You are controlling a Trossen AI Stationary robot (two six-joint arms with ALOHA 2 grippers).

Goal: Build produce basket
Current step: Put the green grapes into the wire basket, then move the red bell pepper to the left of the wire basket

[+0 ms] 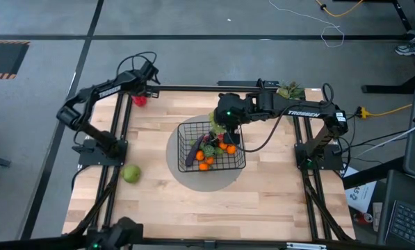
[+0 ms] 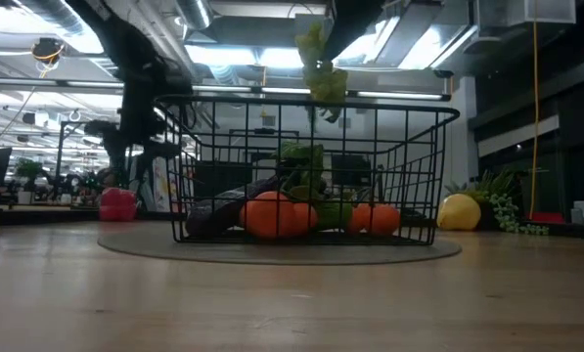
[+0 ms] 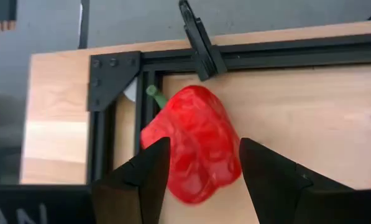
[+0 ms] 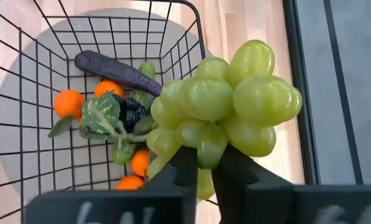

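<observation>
The black wire basket point(image 1: 186, 135) stands on a grey round mat mid-table and holds oranges point(image 4: 68, 102), an eggplant point(image 4: 114, 70), a cucumber and dark grapes with leaves. My right gripper point(image 4: 207, 155) hangs over the basket's far right part, shut on a bunch of green grapes point(image 4: 229, 99), which shows above the rim in the low view point(image 2: 321, 73). At the table's far left corner a red pepper point(image 3: 194, 124) lies on its side on the wood. My left gripper point(image 3: 204, 146) is open, one finger on each side of the pepper; whether they touch it I cannot tell. My right gripper pinches a grape at the bunch's edge point(image 4: 205, 146) between its two fingers. The fingers slant down from the table's right side. The bunch is lifted clear and hangs over the basket, its lowest grapes about level with the rim point(image 2: 409, 115).
A green apple point(image 1: 131, 173) lies on the wood near the left rail. A yellow fruit point(image 2: 459, 212) and leafy green produce point(image 1: 290, 90) sit at the far right. Black frame rails point(image 3: 266, 53) meet in a corner right behind the pepper.
</observation>
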